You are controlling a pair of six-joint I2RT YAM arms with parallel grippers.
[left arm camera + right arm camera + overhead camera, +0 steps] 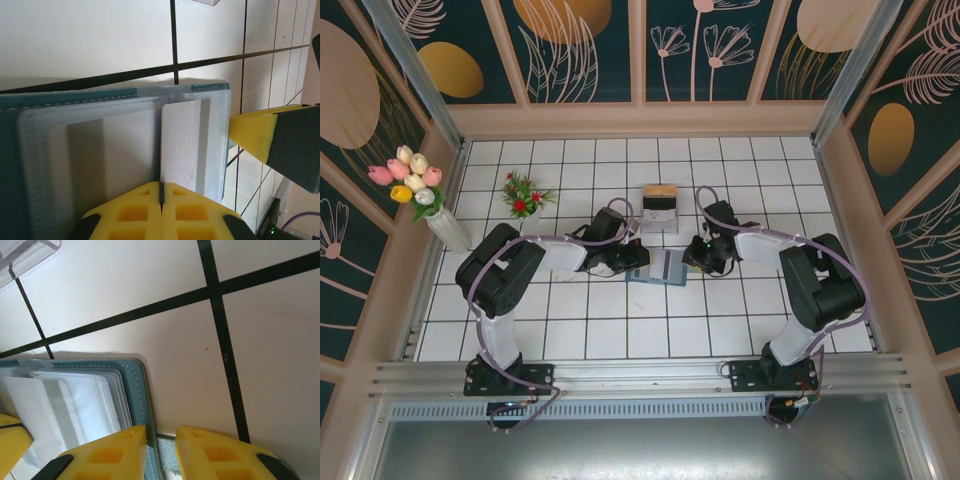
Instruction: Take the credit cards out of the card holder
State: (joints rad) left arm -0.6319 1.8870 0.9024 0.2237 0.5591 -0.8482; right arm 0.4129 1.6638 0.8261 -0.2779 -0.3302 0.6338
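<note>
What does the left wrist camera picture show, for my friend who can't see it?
Yellow jaws at the bottom are shut on the edge of a white credit card sitting in the clear sleeves of the open teal card holder. The holder lies on a white tiled table.

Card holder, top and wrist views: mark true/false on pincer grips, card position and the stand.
1. The left pincer is shut on the edge of a pale whitish-grey flat card. True.
2. The dark teal folding card holder lies folded shut. False: it lies open, with clear plastic sleeves showing.
3. The right pincer has the holder's teal edge between its jaws. True.
4. The card lies on bare tile, apart from the holder. False: it lies over the holder's sleeves.
5. The grey stand with a tan top edge stands between the holder and the arm bases. False: it stands beyond the holder, toward the far wall.
</note>
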